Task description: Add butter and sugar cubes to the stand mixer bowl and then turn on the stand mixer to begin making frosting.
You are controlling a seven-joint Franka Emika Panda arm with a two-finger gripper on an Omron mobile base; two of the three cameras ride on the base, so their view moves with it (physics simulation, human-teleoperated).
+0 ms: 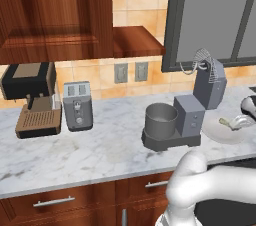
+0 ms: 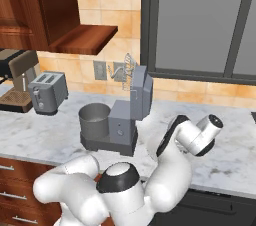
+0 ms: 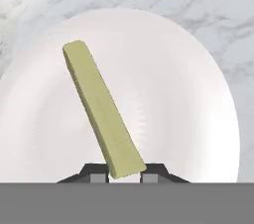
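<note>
Butter (image 3: 101, 111): a pale olive stick lying on a white plate (image 3: 198, 99) on the marble counter (image 3: 233, 5), to the right of the mixer (image 1: 197, 105). In the hand view its long axis runs from upper left down to the gripper (image 3: 125, 177), and its near end sits between the two dark fingertips (image 3: 98, 177). The fingertips stand just beside that end on either side, narrowly apart; whether they already press it cannot be told. The grip thus falls at one end of the stick, not its middle, so the stick may pivot when raised. The bowl (image 1: 161, 120) stands open on the mixer base, left of the plate, under the tilted-back head; the carry runs that way.
</note>
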